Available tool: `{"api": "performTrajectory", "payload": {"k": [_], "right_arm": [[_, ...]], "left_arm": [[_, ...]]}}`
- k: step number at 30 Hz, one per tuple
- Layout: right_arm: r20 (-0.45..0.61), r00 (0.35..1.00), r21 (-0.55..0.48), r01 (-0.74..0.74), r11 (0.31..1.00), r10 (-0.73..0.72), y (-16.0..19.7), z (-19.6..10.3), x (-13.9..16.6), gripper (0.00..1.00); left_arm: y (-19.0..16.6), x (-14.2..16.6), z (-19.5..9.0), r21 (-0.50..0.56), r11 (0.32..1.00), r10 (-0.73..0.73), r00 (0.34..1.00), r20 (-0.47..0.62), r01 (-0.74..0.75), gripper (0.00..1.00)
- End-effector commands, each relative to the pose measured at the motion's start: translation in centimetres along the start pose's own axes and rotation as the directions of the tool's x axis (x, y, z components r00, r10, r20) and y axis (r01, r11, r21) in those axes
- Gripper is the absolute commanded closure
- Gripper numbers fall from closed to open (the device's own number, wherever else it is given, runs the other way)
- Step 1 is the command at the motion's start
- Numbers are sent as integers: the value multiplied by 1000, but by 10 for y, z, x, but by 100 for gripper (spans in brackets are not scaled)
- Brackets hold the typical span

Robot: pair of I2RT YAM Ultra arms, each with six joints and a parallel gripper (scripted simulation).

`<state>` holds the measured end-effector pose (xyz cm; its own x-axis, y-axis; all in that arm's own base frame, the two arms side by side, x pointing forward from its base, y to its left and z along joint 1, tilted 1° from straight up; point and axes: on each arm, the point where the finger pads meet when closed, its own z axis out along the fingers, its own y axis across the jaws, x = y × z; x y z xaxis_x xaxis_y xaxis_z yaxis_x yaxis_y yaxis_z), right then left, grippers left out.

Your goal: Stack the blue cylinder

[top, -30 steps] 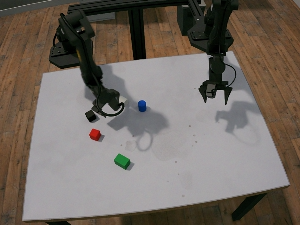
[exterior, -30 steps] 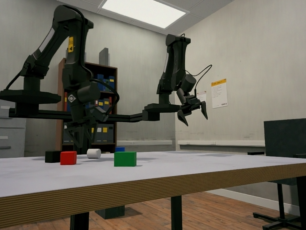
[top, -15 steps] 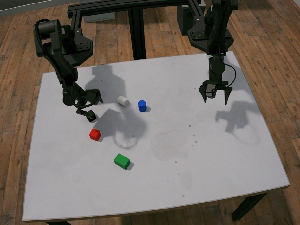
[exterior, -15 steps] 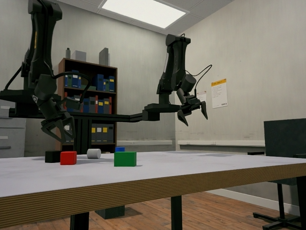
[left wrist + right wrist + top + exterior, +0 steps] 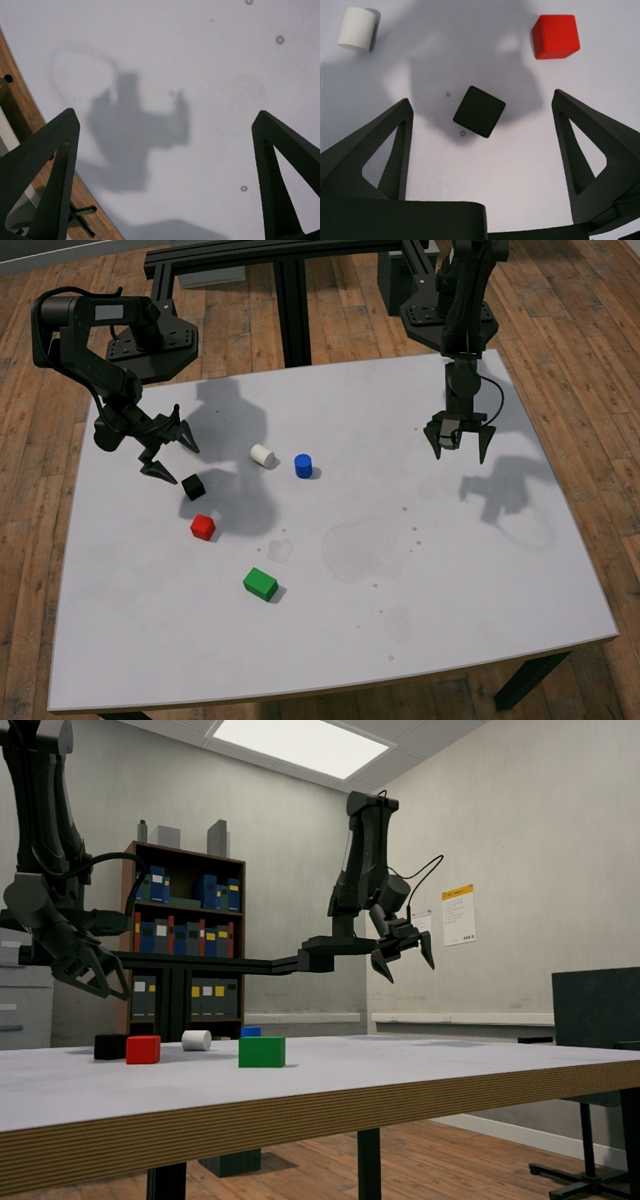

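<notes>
The blue cylinder (image 5: 303, 465) stands upright near the table's middle; in the exterior view (image 5: 250, 1031) it is partly hidden behind the green block. The red cube (image 5: 202, 526) (image 5: 143, 1049) sits on the table, apart from the cylinder. My right gripper (image 5: 186, 467) (image 5: 111, 988) is open and empty, hovering above the black cube (image 5: 193, 486). My left gripper (image 5: 460, 458) (image 5: 410, 973) (image 5: 167, 116) is open and empty, high over bare table.
A white cylinder (image 5: 262, 455) (image 5: 356, 29) lies on its side beside the blue cylinder. A green block (image 5: 260, 583) (image 5: 261, 1051) sits nearer the front. The table edge shows in the left wrist view (image 5: 91, 213).
</notes>
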<state>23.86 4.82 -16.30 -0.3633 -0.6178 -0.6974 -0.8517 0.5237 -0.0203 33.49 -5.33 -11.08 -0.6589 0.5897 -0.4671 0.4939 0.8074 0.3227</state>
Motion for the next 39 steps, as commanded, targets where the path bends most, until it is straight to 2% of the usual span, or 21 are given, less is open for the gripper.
{"api": "performTrajectory", "payload": {"k": [1,17,23,29,32,34,39], "right_arm": [[56,998,-10,27,1000,-26,7,-3,-6,0],[62,997,2,36,999,-36,4,-4,-8,0],[-29,999,59,-28,998,30,-8,2,-11,0],[-92,989,161,-100,982,116,-4,12,-43,0],[-80,987,199,-119,973,137,2,15,-62,0],[-80,987,199,-119,973,137,2,15,-62,0],[-26,991,225,-125,966,134,25,19,-99,0]], "left_arm": [[2,-4,-1,-6,1000,-1,1000,12,1,0],[2,-4,-1,-6,1000,-1,1000,12,1,0],[2,-4,-1,-6,1000,-1,1000,12,1,0],[2,-4,-1,-6,1000,-1,1000,12,1,0],[2,-4,-1,-6,1000,-1,1000,12,1,0],[2,-4,-1,-6,1000,-1,1000,12,1,0],[2,-4,-1,-6,1000,-1,1000,12,1,0]]}}
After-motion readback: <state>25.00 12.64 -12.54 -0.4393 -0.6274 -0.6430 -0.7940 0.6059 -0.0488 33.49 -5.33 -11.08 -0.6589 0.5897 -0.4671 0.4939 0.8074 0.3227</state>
